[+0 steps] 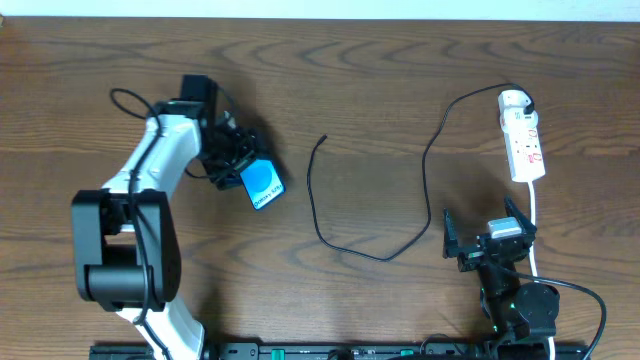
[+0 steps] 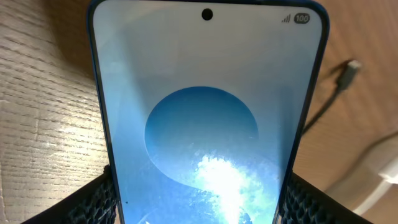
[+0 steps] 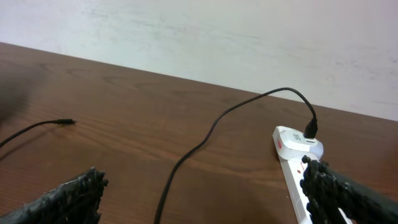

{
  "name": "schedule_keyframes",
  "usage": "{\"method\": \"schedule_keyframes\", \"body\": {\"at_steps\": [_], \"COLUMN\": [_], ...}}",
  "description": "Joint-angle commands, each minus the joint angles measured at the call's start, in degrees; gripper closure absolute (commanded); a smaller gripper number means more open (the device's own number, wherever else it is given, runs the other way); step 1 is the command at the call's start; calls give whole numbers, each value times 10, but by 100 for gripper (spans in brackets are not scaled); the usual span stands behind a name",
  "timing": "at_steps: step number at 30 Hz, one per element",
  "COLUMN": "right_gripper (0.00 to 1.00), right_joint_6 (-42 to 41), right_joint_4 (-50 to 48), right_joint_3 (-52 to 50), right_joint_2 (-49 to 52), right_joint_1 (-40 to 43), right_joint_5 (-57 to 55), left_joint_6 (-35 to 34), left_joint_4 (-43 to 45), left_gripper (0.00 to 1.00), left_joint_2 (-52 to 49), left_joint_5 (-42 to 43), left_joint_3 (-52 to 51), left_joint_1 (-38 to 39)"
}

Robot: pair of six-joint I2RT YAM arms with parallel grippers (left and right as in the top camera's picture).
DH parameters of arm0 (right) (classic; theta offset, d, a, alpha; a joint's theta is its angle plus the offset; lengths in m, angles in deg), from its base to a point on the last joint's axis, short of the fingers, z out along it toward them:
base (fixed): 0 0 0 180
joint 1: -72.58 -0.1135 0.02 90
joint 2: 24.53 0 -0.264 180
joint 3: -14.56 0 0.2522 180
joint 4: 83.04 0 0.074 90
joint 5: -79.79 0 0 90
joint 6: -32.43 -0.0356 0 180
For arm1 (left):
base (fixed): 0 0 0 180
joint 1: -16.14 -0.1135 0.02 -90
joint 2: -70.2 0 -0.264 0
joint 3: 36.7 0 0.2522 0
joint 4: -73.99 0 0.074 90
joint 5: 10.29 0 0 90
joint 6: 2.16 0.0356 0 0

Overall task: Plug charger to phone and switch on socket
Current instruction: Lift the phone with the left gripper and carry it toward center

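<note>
my left gripper (image 1: 240, 170) is clamped on the phone (image 1: 263, 184), pads on its 2 long edges near 1 end. in the left wrist view the screen fills the frame betw. my fingers (image 2: 93, 202) and the camera hole sits at the held end, so i judge the charge port is at the free end, tho i can't see it. from overhead the phone's long axis runs diagonal, free end pointing down-right. what matters next: the charger (image 1: 386, 258) lies on the table (image 1: 400, 60), and its plug tip (image 1: 322, 139) lies loose to the right of the phone and a bit farther from my base, near but not touching. the tip also shows off the phone's right edge in the left wrist cam (image 2: 351, 70). the cable loops down, then up to the plug head (image 1: 524, 99), already seated in the socket (image 1: 524, 145) at far right. my right gripper (image 1: 487, 235) hovers near the socket's cord end, jaws wide apart, holding nothing. the tip is well off to its left (image 3: 65, 122), closer to my left arm, but that arm is busy, so i reckon the right one must fetch it.
</note>
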Motion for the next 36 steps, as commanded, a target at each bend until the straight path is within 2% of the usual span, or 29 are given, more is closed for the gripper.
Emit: {"method": "schedule_keyframes", "body": {"at_steps": [1,4,8,12,19,28,36], "right_gripper": [1,1,1,1,1,1,1], "right_joint_6": [6,6,6,6,6,6,6], "right_joint_4": [1,1,1,1,1,1,1], "right_joint_3": [-2,-2,-2,-2,-2,-2,-2], "right_joint_2": [-3,-3,-3,-3,-3,-3,-3], "right_joint_1": [5,5,5,5,5,5,5], "right_joint_5": [-2,-2,-2,-2,-2,-2,-2], "left_joint_6": [-48,-153,-259,-315,-332,-410,-413], "left_joint_4": [-3,-3,-3,-3,-3,-3,-3], "left_gripper": [38,38,39,38,38,38,39], "left_joint_2": [31,31,31,31,31,31,31], "left_joint_5": [120,161,181,193,275,288,320], "left_joint_3": [-1,-1,-1,-1,-1,-1,-1], "left_joint_1": [-41,-61,-68,-68,-68,-68,-68]}}
